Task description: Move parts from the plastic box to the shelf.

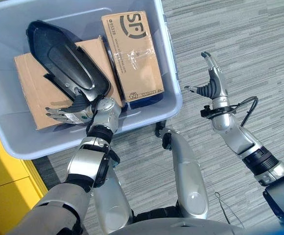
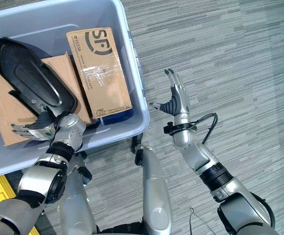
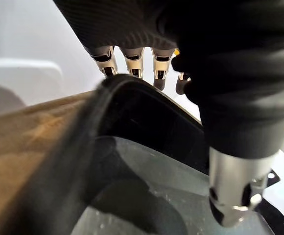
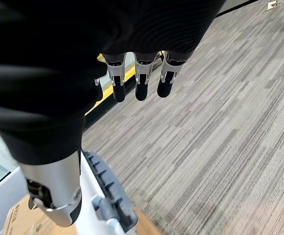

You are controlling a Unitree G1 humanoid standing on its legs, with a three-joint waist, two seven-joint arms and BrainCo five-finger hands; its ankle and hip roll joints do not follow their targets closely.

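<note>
Plastic box [image 1: 174, 105] holds all I can see: a black moulded part [image 1: 63, 56] and two cartons, none yet shelved. My left hand [image 1: 71, 113] is open at the part's lower edge, not yet gripping it; my right hand [image 1: 213, 83] hangs open, empty, over carpet.

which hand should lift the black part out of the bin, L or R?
Left. The left hand is already inside the translucent grey plastic box, its fingers at the near edge of the curved black plastic shell lying on the cardboard boxes. The right hand is open over the carpet, outside the box.
</note>
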